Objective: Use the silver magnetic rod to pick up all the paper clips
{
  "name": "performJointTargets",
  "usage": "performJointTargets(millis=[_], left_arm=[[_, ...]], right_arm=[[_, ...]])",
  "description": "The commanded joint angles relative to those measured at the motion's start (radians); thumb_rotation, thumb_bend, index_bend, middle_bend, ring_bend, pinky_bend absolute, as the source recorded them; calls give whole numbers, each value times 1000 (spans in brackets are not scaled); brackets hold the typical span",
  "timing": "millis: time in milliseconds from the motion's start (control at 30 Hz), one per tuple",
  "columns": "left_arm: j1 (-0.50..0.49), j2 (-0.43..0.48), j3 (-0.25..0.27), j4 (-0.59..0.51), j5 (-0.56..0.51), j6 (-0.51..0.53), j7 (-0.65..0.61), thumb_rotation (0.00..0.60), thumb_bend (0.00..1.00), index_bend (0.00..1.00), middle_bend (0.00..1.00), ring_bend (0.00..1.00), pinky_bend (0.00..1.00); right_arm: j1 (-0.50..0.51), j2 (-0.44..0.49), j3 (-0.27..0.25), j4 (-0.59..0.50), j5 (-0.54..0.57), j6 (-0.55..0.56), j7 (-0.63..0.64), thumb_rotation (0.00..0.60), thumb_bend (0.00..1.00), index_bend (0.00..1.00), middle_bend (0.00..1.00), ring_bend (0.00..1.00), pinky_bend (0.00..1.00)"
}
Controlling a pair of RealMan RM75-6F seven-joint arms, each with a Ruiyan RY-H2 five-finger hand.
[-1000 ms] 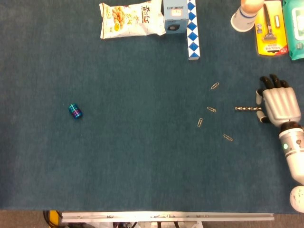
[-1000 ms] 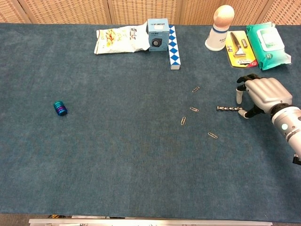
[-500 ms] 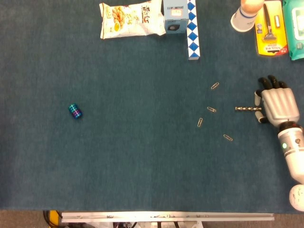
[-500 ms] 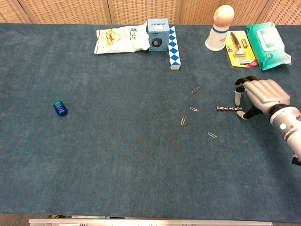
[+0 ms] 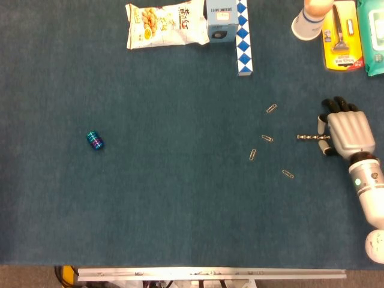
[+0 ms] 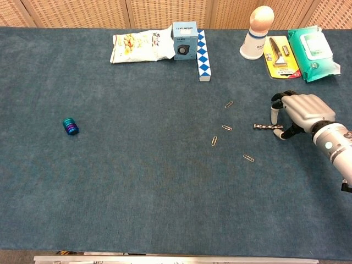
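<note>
The silver magnetic rod (image 5: 308, 137) (image 6: 265, 126) lies flat on the blue cloth at the right. My right hand (image 5: 345, 131) (image 6: 304, 111) hovers palm down at its right end, fingers apart, with one fingertip on each side of the rod's tip. It holds nothing. Several paper clips lie loose left of the rod: one to the upper left (image 5: 272, 108) (image 6: 229, 104), one level with the rod (image 5: 267, 138) (image 6: 226, 127), one lower left (image 5: 252, 155) (image 6: 214, 141) and one below (image 5: 288, 174) (image 6: 248, 158). My left hand is out of sight.
At the far edge lie a snack bag (image 5: 165, 24), a small box (image 5: 221, 21), a blue-white checkered bar (image 5: 243, 39), a white bottle (image 5: 312, 18), a packaged razor (image 5: 342, 36) and wipes (image 5: 371, 33). A blue-green cylinder (image 5: 95, 140) sits far left.
My right hand has crept a little to the left, so its fingertips now flank the rod's right end. The rod and the clips have not moved.
</note>
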Motion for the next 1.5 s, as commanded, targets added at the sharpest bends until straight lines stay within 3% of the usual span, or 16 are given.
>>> performJointTargets(millis=[33, 1500], left_arm=[[0, 0, 0, -1, 0, -1, 0, 600, 89, 438, 429, 338, 414], [-3, -4, -1, 2, -4, -8, 6, 600, 89, 438, 429, 339, 414]], right_arm=[[4, 8, 2, -13, 14, -8, 3, 600, 277, 551, 174, 91, 207], [52, 41, -11, -61, 147, -6, -33, 600, 289, 551, 137, 73, 201]])
